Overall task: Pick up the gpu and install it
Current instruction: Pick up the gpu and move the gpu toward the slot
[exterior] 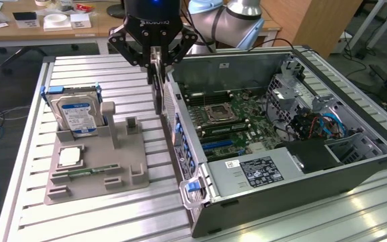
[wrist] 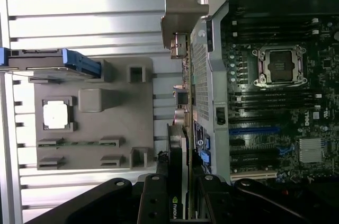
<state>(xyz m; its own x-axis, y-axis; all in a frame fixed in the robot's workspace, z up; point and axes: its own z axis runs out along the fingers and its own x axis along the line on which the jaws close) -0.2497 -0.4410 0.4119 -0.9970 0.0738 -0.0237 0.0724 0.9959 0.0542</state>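
Note:
My gripper (exterior: 155, 64) is shut on the gpu (exterior: 157, 97). The card hangs edge-down just outside the open computer case's (exterior: 294, 176) rear wall, above the table. In the wrist view the gpu (wrist: 178, 144) runs edge-on from between my fingers (wrist: 154, 197) to its silver end bracket (wrist: 180, 17), beside the case's perforated rear panel (wrist: 200, 86). The motherboard (exterior: 237, 121) lies exposed inside the case, with blue expansion slots (wrist: 254, 130) near its lower part.
A grey holder tray (exterior: 103, 161) sits on the slatted aluminium table (exterior: 79, 222) at the exterior view's left. It carries an upright hard drive (exterior: 79, 116), a square processor chip (exterior: 70, 156) and a thin memory stick (exterior: 89, 171). Cables and a drive cage (exterior: 314, 121) fill the case's far side.

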